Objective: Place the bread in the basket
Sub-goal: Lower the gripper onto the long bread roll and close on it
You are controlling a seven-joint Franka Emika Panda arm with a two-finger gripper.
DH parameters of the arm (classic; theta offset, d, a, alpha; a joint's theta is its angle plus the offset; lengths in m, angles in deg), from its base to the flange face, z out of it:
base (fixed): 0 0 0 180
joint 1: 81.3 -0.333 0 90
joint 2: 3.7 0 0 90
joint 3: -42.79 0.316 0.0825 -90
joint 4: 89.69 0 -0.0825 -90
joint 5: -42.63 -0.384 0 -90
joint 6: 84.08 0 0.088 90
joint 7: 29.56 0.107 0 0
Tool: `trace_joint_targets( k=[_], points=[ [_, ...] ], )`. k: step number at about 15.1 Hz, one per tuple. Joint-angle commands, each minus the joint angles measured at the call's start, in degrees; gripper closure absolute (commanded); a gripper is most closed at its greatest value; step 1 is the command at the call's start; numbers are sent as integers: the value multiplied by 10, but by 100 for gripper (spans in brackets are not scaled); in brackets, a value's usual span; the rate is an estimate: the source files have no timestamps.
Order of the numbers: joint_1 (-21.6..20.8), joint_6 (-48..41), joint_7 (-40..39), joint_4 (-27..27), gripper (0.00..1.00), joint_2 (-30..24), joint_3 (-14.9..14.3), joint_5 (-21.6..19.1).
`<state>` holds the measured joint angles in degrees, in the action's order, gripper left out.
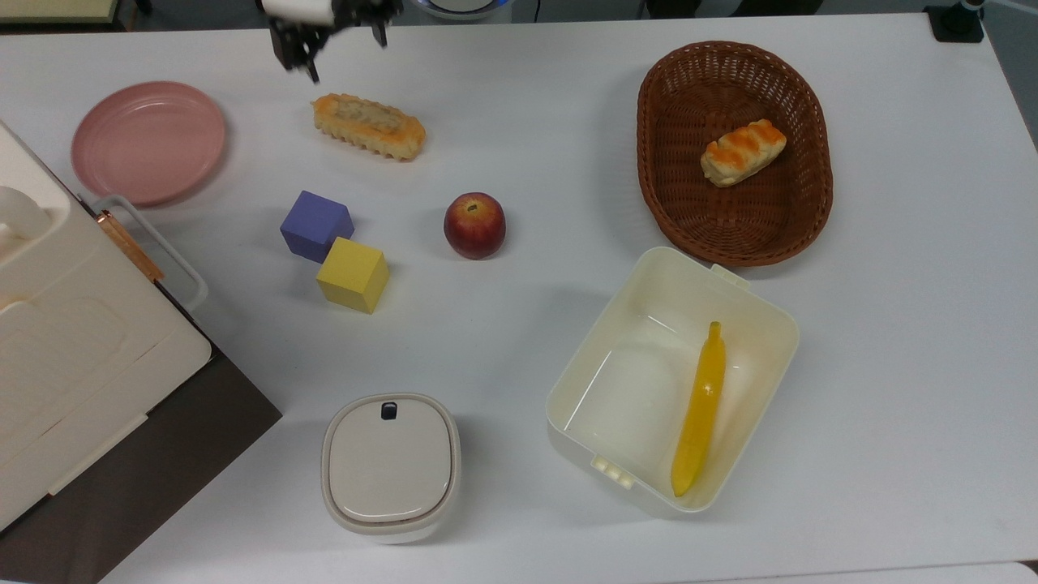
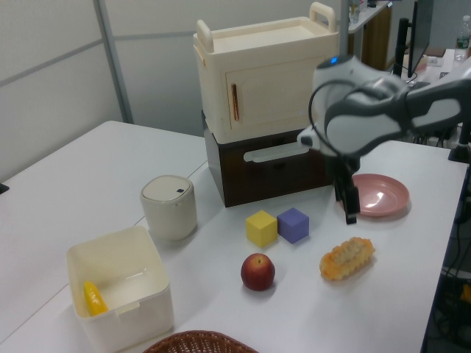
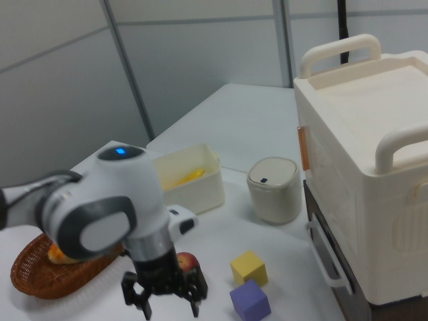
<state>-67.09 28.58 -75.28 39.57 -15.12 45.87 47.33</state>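
The bread (image 1: 369,126) lies flat on the white surface (image 1: 519,97), free of any grip, its pale crumbly strip facing up. In the top view it sits toward the upper left, well apart from the basket (image 1: 661,195), which stands far to the top view's right. In the left view the bread (image 2: 347,257) lies toward the left view's right, just in front of the pink plate (image 2: 383,193).

The hand (image 1: 334,50) hovers near the bread's left end as the top view shows it, up and to the top view's left of the loaf, not touching it. Its two fingers stand apart with nothing between them; the right view shows the hand (image 3: 170,307) spread wide and pointing down. In the left view the hand (image 2: 350,215) hangs well above the surface between the plate and the bread.

Inside the basket rests a shorter bun (image 1: 743,152) with orange-glazed stripes. Below the basket in the top view, touching or nearly touching its rim, stands a cream plastic box (image 1: 758,300) holding a yellow banana (image 1: 701,410).

A red apple (image 1: 474,225) sits between the bread and the box. To the top view's left of the apple are a purple cube (image 1: 316,225) and a yellow cube (image 1: 353,274), just beside each other. A lidded cream canister (image 1: 390,465) stands near the top view's lower edge, and a cream cabinet on a dark base (image 1: 73,357) occupies the top view's left.
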Motion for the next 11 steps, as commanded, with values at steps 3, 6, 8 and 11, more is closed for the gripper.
trace_joint_targets(
  k=[3, 6, 8, 11],
  points=[
    [0, 54, -40, 6, 0, 70, 1, 30],
    [1, 54, -53, 11, 0, 76, 1, 30],
    [1, 54, -63, 12, 0, 79, 1, 31],
    [2, 56, -78, 16, 0, 83, 0, 33]
  ],
)
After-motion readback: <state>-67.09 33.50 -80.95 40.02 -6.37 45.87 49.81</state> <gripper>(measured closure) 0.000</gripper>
